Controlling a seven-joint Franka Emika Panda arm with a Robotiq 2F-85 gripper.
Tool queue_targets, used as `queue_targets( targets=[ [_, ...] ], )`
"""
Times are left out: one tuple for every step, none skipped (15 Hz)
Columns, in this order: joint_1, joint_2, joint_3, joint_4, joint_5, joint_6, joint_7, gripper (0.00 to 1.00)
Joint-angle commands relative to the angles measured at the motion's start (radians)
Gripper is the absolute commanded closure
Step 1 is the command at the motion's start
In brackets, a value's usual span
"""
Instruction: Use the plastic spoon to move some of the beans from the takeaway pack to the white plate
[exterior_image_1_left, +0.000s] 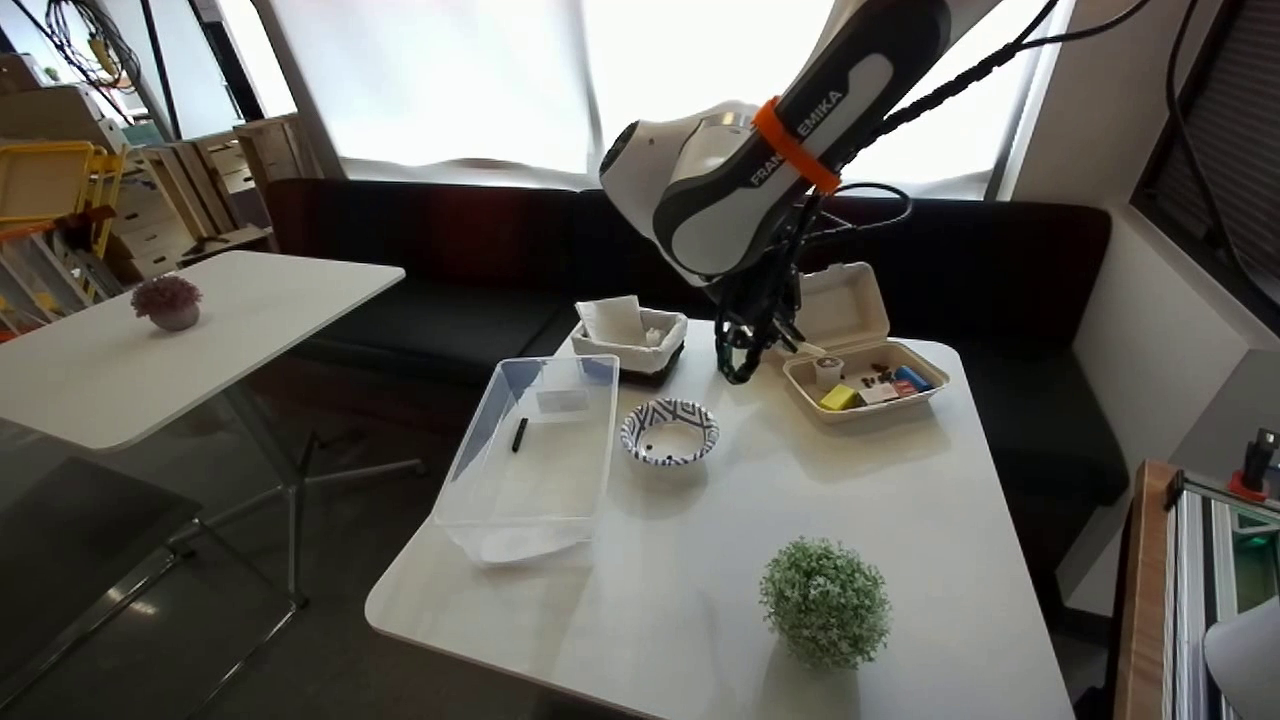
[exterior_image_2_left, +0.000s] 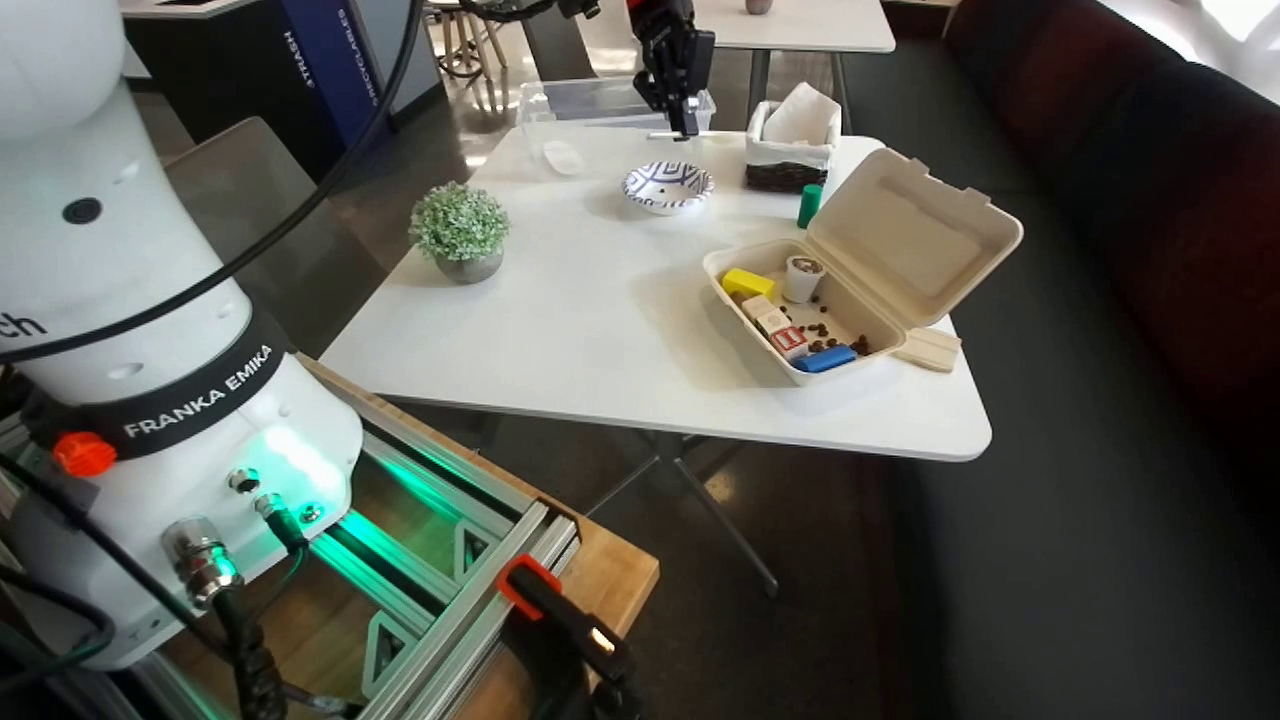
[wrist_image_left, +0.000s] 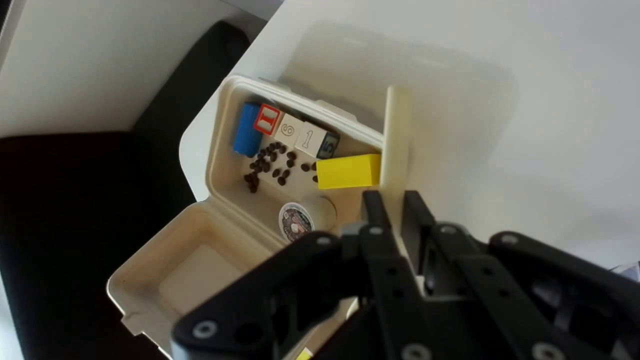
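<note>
My gripper is shut on the pale handle of the plastic spoon; the fingers cover part of it, and the scoop end cannot be made out. The takeaway pack lies with its lid hinged back, its near edge just beyond the spoon in the wrist view. Dark beans are scattered over its floor among blocks and a small cup. What serves as the white plate, a round bowl-like dish with a blue pattern, holds a couple of beans. In an exterior view the gripper hangs beside the pack.
Within the pack sit a yellow block, a blue cylinder, lettered blocks and the cup. A clear tub, a lined basket, a potted plant and a green cylinder also stand on the table.
</note>
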Motion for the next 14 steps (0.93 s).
queue_targets(
  targets=[
    [0.015,-0.002,-0.013,-0.002,0.008,0.001,-0.002,0.87],
    [0.015,-0.003,-0.012,-0.003,0.009,0.001,0.0,0.87],
    [0.006,-0.006,-0.001,-0.007,0.03,0.021,-0.023,0.97],
    [-0.001,-0.008,0.011,-0.017,0.035,0.062,-0.063,0.97],
    [-0.005,-0.007,0.015,-0.021,0.045,0.09,-0.091,0.97],
    [-0.007,-0.01,0.019,-0.036,0.051,0.136,-0.125,0.97],
    [-0.005,-0.012,0.016,-0.046,0.05,0.165,-0.147,0.97],
    [-0.014,-0.023,0.02,-0.069,0.064,0.21,-0.183,0.97],
    [-0.017,-0.029,0.018,-0.089,0.066,0.248,-0.208,0.97],
    [-0.026,-0.037,0.017,-0.112,0.08,0.291,-0.239,0.97],
    [-0.036,-0.045,0.017,-0.137,0.094,0.336,-0.27,0.97],
    [-0.046,-0.051,0.014,-0.162,0.108,0.383,-0.297,0.97],
    [-0.057,-0.054,0.011,-0.183,0.121,0.425,-0.322,0.97],
    [-0.073,-0.059,0.011,-0.208,0.142,0.472,-0.358,0.97]
  ],
)
